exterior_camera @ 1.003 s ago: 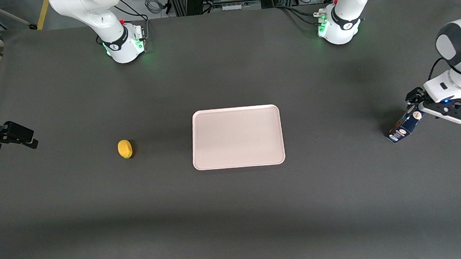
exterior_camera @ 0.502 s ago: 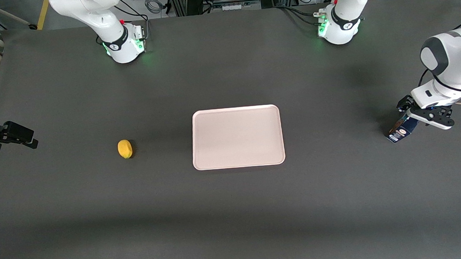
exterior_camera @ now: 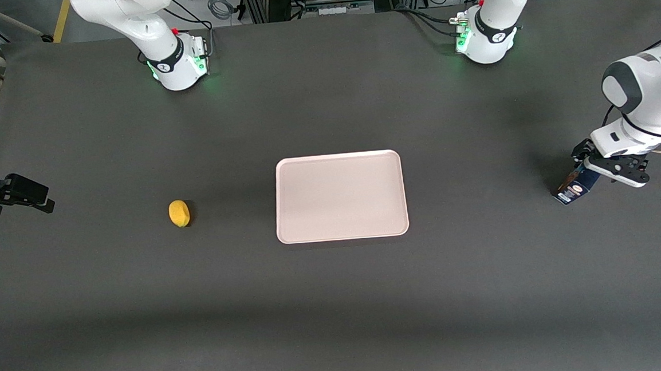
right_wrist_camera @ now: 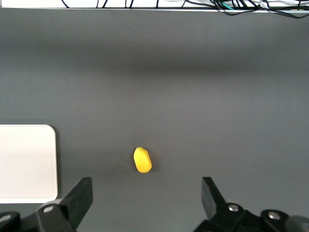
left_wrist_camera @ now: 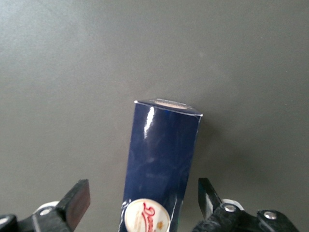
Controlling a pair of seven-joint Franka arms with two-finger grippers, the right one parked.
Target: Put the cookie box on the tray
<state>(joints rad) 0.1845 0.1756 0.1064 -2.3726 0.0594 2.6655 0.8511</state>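
Left wrist view, end effector straddling glossy cookie box

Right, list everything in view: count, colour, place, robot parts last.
cookie box: one, dark navy blue with a round white-and-red logo, on the table toward the working arm's end, between the open fingers of the gripper, not on the tray.
tray: one, pale pinkish-white, flat at the table's middle, nothing on it.
yellow object: one, small and rounded, beside the tray toward the parked arm's end.
table: one, dark grey.
gripper: one, black fingers, open, straddling the cookie box with gaps on both sides.
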